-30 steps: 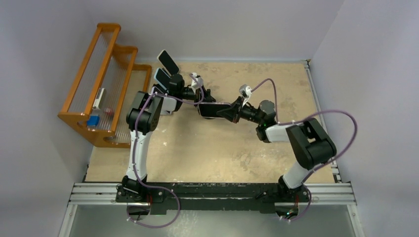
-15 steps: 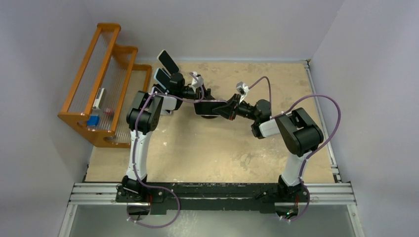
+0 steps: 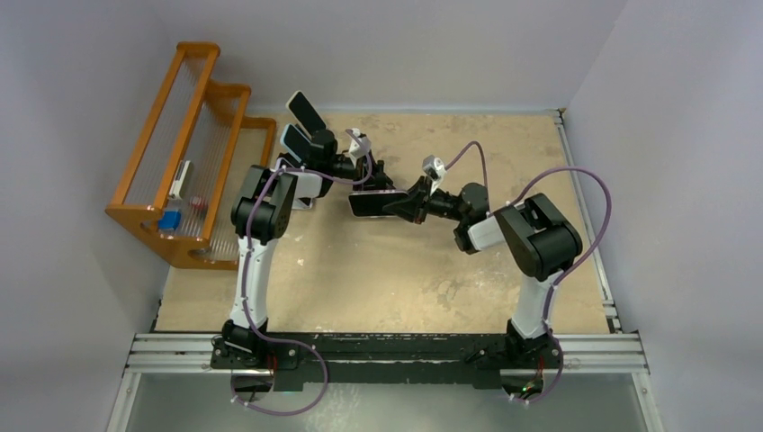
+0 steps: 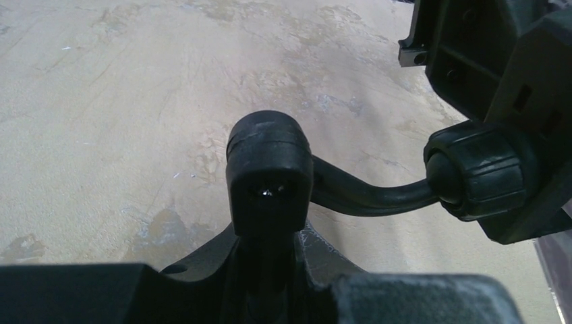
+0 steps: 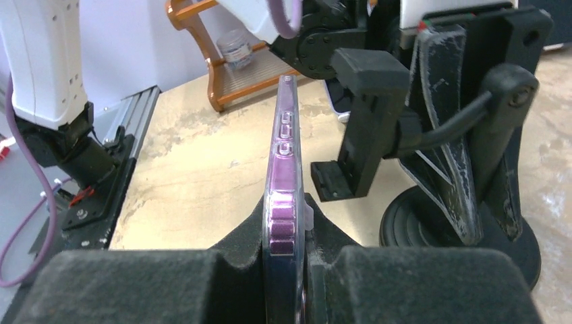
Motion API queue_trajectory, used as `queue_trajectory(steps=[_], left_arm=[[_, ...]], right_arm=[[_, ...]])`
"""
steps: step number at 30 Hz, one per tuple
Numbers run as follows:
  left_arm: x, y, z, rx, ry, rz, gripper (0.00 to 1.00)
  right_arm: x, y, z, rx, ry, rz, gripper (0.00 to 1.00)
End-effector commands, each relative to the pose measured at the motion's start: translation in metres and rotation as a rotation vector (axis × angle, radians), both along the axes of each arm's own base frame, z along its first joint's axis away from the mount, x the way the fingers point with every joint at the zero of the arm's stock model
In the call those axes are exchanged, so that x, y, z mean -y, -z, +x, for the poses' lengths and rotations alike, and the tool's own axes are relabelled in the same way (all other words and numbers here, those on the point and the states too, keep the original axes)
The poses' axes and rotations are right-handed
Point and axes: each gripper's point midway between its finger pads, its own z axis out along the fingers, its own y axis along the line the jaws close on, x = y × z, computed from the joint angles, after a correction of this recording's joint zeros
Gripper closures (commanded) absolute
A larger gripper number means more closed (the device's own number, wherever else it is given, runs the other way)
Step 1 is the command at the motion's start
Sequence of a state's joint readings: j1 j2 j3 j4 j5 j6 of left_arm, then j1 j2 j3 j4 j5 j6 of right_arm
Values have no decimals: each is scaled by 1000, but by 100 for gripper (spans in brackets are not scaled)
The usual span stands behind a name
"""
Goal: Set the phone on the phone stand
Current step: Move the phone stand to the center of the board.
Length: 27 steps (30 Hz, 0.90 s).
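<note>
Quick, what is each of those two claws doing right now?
Left gripper: closed on a post of the phone stand.
Right gripper: closed on the phone, held on edge.

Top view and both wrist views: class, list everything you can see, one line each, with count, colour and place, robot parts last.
phones: four, one purple-edged, edge-on in the right jaws, three more at the left back by the rack.
phone stand: one, black, base on the table, beside the phone.
rack: one, orange wood, at the table's left edge.
table: one, tan, mottled.
left gripper: one, black, shut on the phone stand's stem.
right gripper: one, black, shut on the phone.
</note>
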<state>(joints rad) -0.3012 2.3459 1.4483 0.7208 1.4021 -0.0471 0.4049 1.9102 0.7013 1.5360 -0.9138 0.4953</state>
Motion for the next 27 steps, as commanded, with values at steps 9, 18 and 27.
queue_trajectory(steps=[9,18,27], left_arm=[[-2,10,-6,-87,49,13,100],[-3,8,-10,-108,86,11,100],[-3,9,-13,-127,116,9,100]], right_arm=[[15,-158,-48,947,23,266,100],[19,-150,-18,1085,93,239,100],[17,-154,1,1158,117,231,100]])
